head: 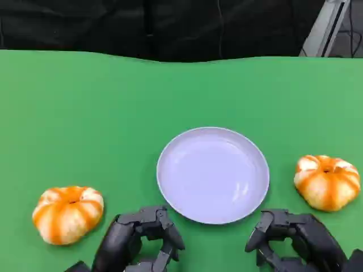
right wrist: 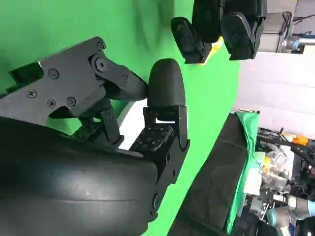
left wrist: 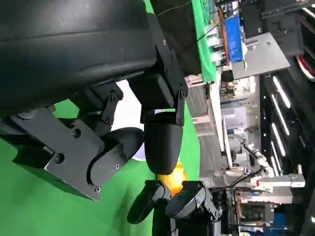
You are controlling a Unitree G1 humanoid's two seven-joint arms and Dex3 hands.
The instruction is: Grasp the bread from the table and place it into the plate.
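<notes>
Two orange-and-white pumpkin-shaped breads lie on the green table: one at the near left [head: 68, 213], one at the right [head: 327, 181]. A pale round plate [head: 212, 174] sits between them with nothing in it. My left hand [head: 142, 238] hovers near the plate's front left rim, to the right of the left bread, fingers bent and nearly closed, holding nothing. My right hand [head: 295, 241] is near the plate's front right rim, just in front of the right bread, also holding nothing. In the left wrist view the right bread [left wrist: 173, 177] peeks out behind my right hand [left wrist: 172, 201].
Green cloth [head: 85, 113] covers the table to a dark backdrop at the far edge. A grey metal frame [head: 326, 25] stands at the far right corner. The right wrist view shows my left hand [right wrist: 216, 24] and a cluttered workbench [right wrist: 266, 167] beyond the table.
</notes>
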